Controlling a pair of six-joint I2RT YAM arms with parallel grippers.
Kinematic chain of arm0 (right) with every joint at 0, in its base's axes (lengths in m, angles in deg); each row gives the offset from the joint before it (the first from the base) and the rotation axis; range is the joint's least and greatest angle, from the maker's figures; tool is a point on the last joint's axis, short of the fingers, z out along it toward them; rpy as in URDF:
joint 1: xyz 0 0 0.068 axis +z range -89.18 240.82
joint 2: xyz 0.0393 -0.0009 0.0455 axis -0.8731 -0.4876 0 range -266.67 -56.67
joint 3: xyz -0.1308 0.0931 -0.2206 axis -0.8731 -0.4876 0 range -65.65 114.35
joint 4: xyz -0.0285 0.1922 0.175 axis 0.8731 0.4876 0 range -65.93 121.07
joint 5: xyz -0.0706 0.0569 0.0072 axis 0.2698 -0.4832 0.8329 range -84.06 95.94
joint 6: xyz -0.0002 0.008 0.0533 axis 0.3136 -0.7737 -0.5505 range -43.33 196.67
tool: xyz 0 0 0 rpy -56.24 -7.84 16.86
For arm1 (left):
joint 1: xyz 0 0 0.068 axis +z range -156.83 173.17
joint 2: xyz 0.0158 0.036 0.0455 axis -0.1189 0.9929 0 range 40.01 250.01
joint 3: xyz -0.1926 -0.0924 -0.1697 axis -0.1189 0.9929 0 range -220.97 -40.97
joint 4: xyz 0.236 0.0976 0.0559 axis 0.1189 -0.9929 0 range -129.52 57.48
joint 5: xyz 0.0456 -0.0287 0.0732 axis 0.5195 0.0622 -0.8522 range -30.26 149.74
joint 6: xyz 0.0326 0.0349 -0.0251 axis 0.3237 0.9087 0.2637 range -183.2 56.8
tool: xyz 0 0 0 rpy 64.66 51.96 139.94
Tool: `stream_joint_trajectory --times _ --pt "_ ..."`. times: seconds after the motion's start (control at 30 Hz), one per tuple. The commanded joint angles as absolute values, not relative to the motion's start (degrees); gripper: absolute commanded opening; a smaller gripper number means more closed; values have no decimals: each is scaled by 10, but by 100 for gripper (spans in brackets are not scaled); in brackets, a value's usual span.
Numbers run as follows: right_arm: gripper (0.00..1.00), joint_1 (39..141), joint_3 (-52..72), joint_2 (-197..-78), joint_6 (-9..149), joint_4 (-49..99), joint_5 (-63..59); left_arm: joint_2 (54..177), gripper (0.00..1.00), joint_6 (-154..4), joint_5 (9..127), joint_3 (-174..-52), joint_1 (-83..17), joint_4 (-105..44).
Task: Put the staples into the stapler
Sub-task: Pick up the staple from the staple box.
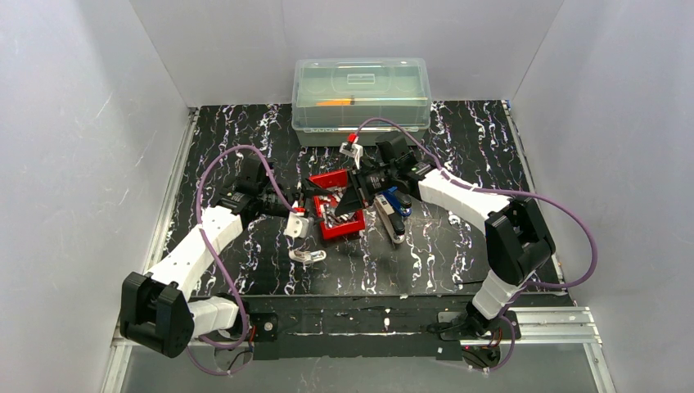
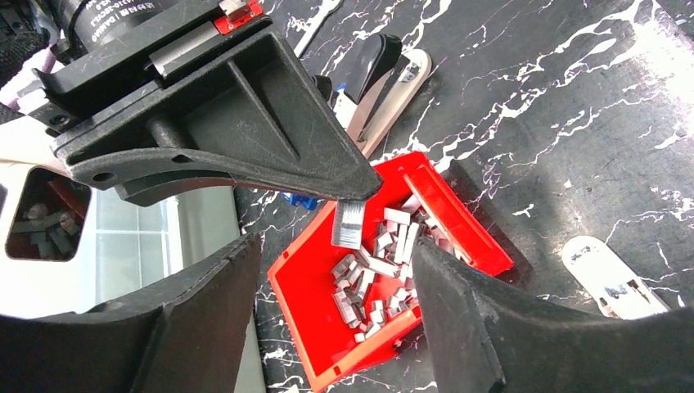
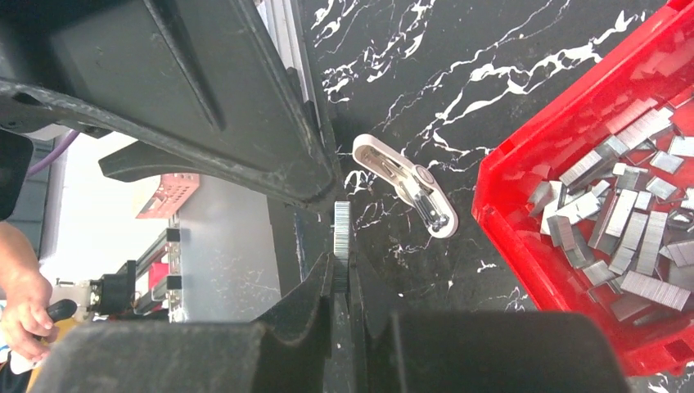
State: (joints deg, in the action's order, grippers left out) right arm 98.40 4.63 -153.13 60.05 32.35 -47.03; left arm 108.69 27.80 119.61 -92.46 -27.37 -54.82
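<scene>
Staples [image 2: 380,270] lie in a red tray [image 2: 458,221] in the middle of the table [image 1: 458,246]. Right gripper [image 3: 337,237] pinches one strip [image 3: 342,223] close by the tray, arm reaching in from the right edge. Left gripper [image 2: 331,254] stands wide at the tray's left side. Stapler [image 1: 393,214] lies just right of the tray.

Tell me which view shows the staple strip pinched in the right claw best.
Left wrist view: the staple strip hangs broadside and sharp under the right claw tip. The right wrist view shows it only edge-on, pinched between the claw tips. In the top view it is too small to make out.
</scene>
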Motion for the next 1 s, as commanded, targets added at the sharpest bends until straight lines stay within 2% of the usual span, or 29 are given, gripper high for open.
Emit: stream_joint_trajectory --times 0.0,0.13,0.27,0.53,0.63,0.7,0.83,0.97 --pt "14 982 48 -1508 618 339 -469 1070 67 280 1208 -936 -277 -556" --pt "15 982 58 -1517 616 334 -491 1070 53 281 1220 -937 -279 -555" --pt "16 982 68 -1523 612 326 -516 1075 47 293 1220 -937 -281 -556" --pt "17 982 70 -1531 584 286 -538 1076 46 302 1223 -935 -283 -561" --pt "17 983 73 -1534 579 278 -541 1080 42 303 1225 -938 -285 -560" --pt "17 983 74 -1534 578 276 -539 1082 34 303 1225 -940 -287 -559" --pt "17 983 76 -1537 578 275 -539 1086 13 303 1221 -942 -289 -554" --pt "17 983 72 -1538 579 273 -539 1088 6 303 1213 -945 -289 -554"
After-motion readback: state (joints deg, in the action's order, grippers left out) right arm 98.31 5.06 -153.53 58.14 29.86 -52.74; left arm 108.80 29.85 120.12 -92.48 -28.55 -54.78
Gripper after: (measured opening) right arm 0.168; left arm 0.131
